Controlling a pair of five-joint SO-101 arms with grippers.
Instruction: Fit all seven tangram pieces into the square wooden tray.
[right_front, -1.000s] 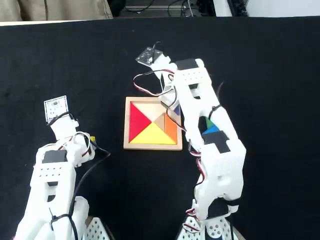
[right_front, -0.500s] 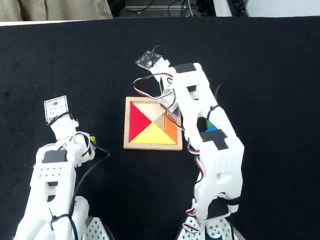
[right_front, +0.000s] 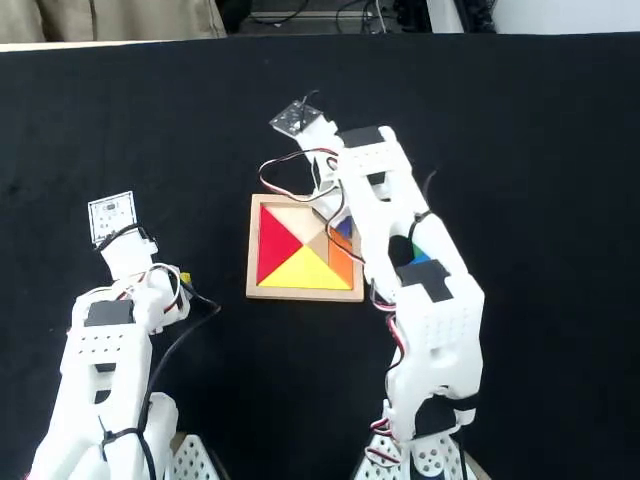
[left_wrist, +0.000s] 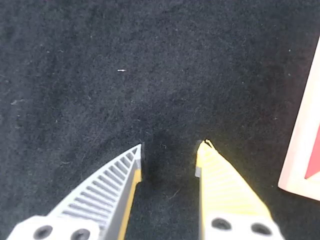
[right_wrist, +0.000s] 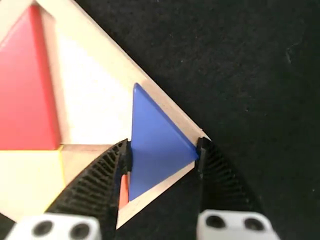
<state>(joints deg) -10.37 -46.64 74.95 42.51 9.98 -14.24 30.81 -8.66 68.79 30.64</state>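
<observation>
The square wooden tray (right_front: 256, 292) is partly filled. A red triangle (right_front: 272, 245), a yellow triangle (right_front: 303, 270) and an orange piece (right_front: 342, 265) lie inside it, while the pale stretch along its far side could be bare floor or an unpainted piece. The right gripper (right_wrist: 165, 148) is clamped on a blue triangle (right_wrist: 157, 150) at the tray's far right corner, the piece overlapping the rim and seemingly not yet seated. A green piece (right_front: 417, 243) and a second blue piece (right_front: 424, 258) wait on the black cloth (right_front: 540, 150) to the right of the tray. The left gripper (left_wrist: 171, 147) hangs agape and empty to the tray's left. Since a second ago, the right arm has edged in over the tray, and the left arm has not moved.
</observation>
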